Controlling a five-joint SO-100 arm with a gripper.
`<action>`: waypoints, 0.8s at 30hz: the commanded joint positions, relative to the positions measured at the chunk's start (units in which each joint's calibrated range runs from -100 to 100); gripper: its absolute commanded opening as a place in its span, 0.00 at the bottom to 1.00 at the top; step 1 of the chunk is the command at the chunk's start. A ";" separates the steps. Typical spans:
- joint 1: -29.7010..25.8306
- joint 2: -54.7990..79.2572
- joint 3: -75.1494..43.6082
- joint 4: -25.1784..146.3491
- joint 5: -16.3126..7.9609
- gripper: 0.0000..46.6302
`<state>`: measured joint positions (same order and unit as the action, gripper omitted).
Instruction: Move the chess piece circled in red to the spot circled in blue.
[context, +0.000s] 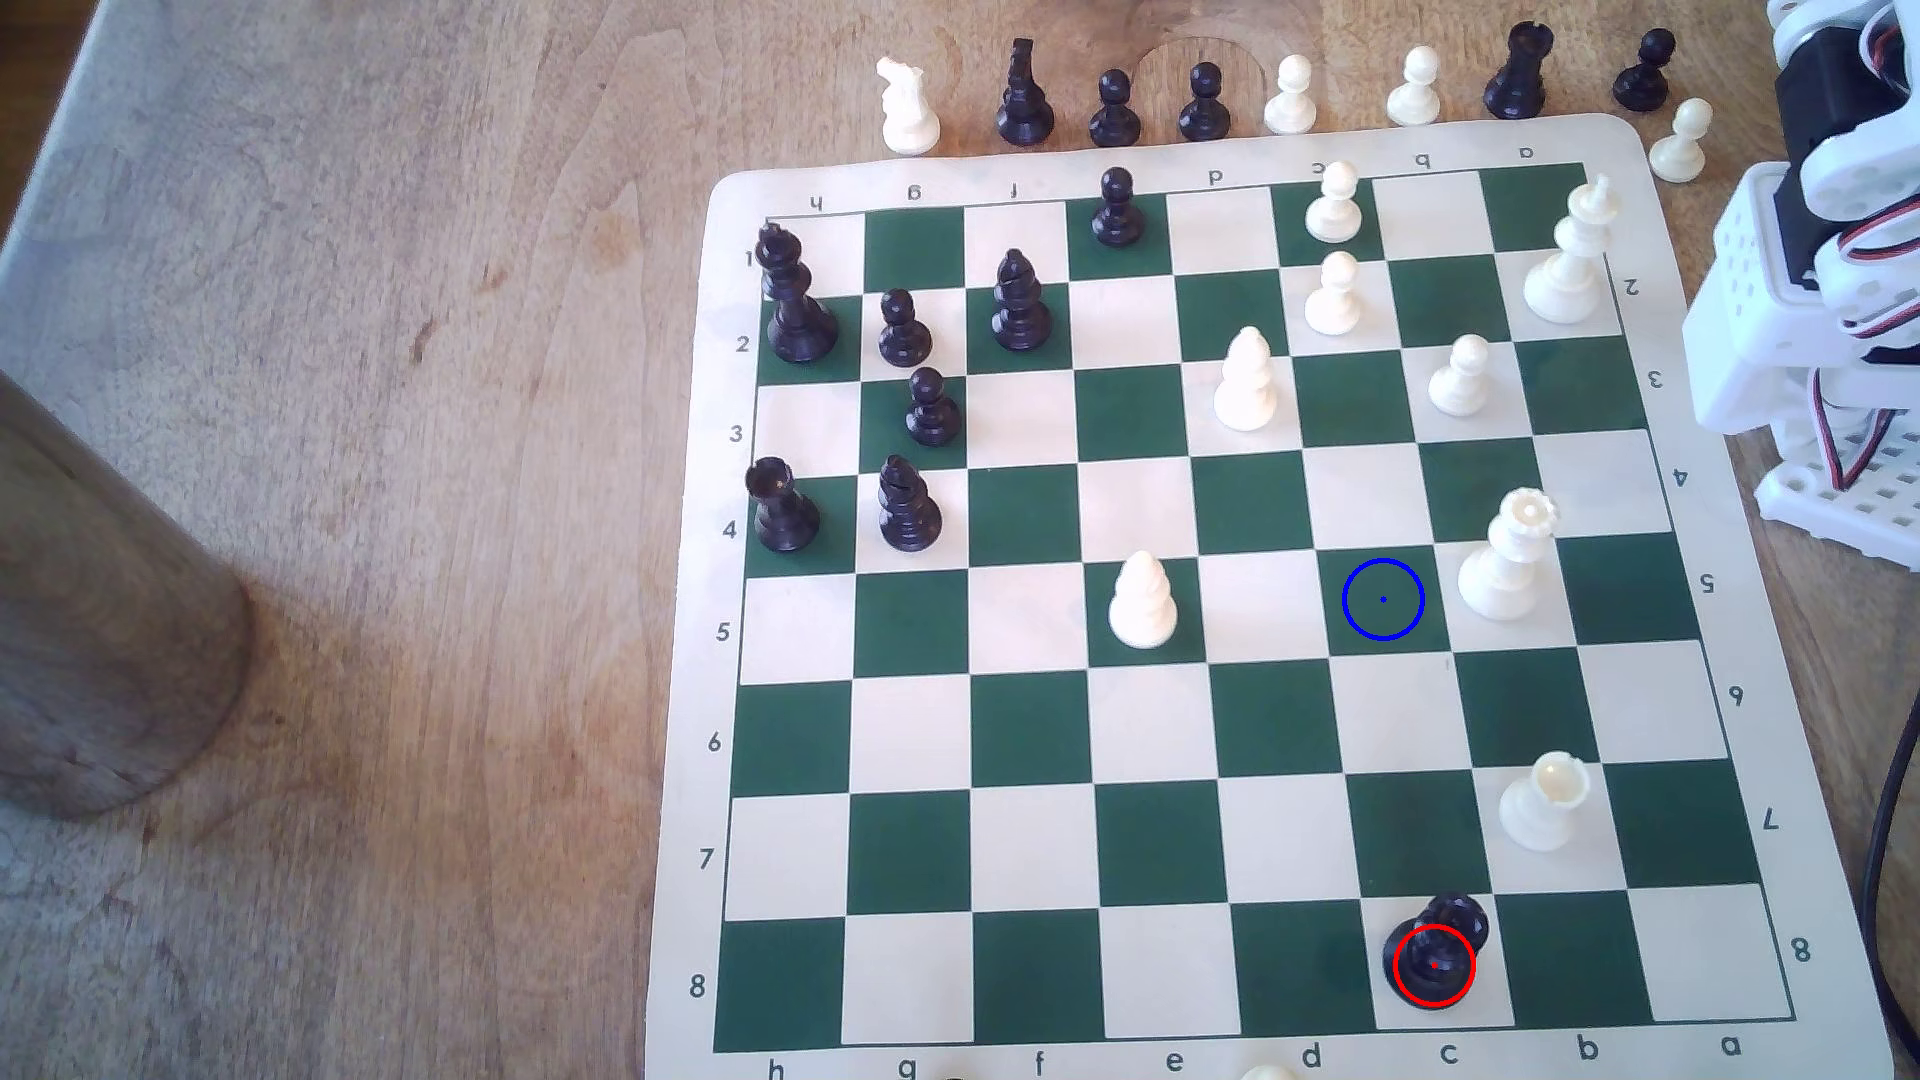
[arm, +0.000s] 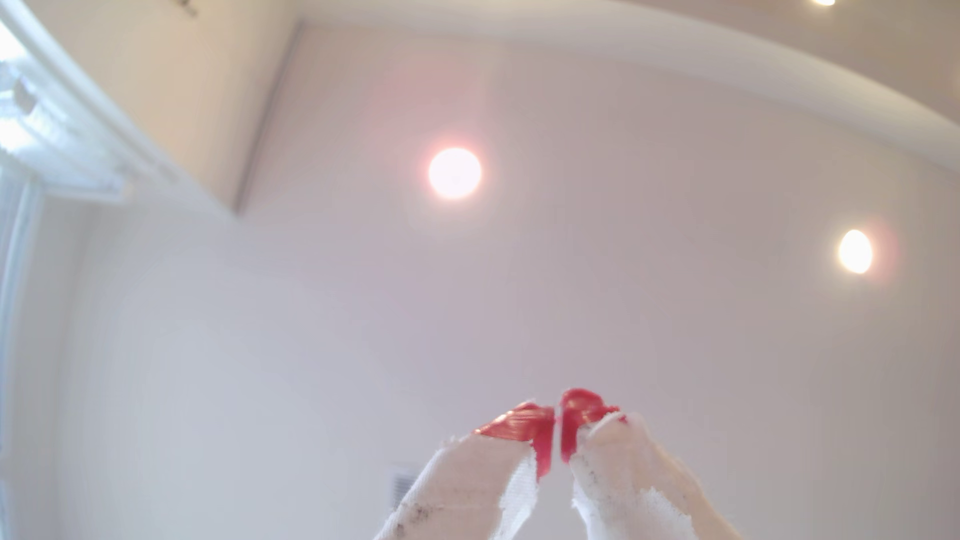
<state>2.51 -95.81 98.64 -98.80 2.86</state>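
Board (context: 1216, 623) fills the exterior view's right half; your arm (context: 1808, 260) sits folded at upper right. Black queen (context: 1436, 950) stands low, on the red-ringed cream square, blue spot (context: 1383, 599) well above it. Gripper (arm: 557, 431) faces the ceiling, red tips nearly touching, holding nothing

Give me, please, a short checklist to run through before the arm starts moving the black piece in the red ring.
1. Black queen stands upright on its cream square in row 8, red ring on it: ok.
2. Blue-ringed green square is free of pieces: ok.
3. Room at the target: the white queen stands on the adjoining square towards the exterior view's right: cannot tell whether clearance suffices.
4. Squares between the queen and the target in that column are bare: ok.
5. Pincer open for the grasp: not ok, its red tips are almost together.
6. Pincer aimed at the board: not ok, the wrist view faces the ceiling.
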 joint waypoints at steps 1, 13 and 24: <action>-2.70 0.06 0.99 2.41 0.10 0.00; -6.54 0.06 -19.86 65.55 -0.24 0.00; -2.47 1.50 -36.45 123.62 -0.34 0.00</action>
<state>-0.74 -95.64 70.18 4.86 2.71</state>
